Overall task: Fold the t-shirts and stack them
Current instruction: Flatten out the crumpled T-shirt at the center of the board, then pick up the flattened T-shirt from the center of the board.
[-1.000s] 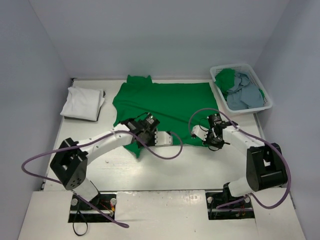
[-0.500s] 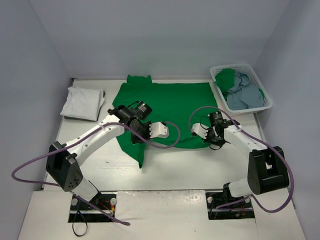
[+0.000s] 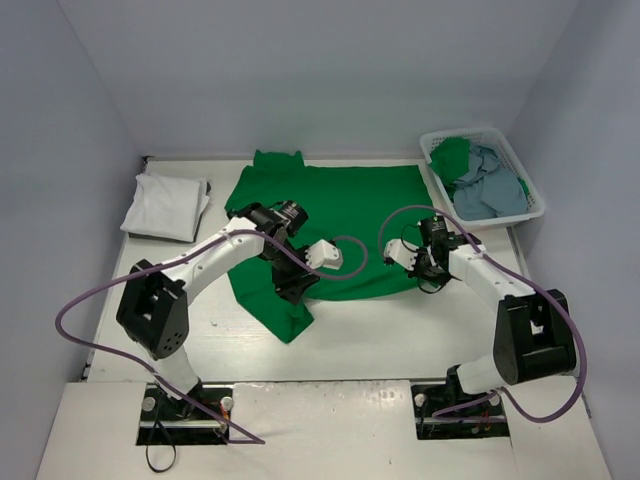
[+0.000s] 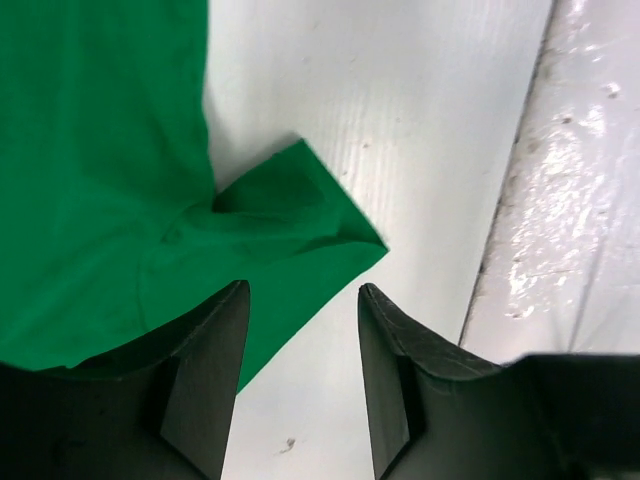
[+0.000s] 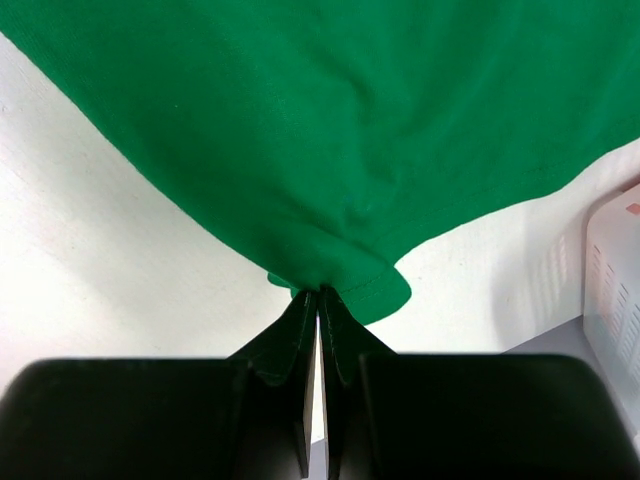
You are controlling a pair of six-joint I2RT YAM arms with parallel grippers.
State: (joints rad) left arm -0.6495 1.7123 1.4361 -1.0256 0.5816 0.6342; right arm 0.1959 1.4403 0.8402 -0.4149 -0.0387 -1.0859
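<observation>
T-shirts are scattered across the scene: the green t-shirt we are working on is spread over the middle of the desk, a folded white t-shirt sits at the left edge, and a second green one and a blue-grey t-shirt wait in the basket at upper right. A second ago the left tool was clamped on the green shirt's lower-left part and dragging it across. Now its jaws stand moderately apart with nothing between them. The left wrist view shows the left tool above a released sleeve that lies slightly rumpled on the bare desk. The right tool has barely moved. It is closed tight on the hem at the shirt's lower-right corner, plainly seen in its own camera. We judge this as the laying-out stage ending on the left side. The garment is mostly flat, but the lower-left flap needs smoothing, and no fold has been made on it yet.
</observation>
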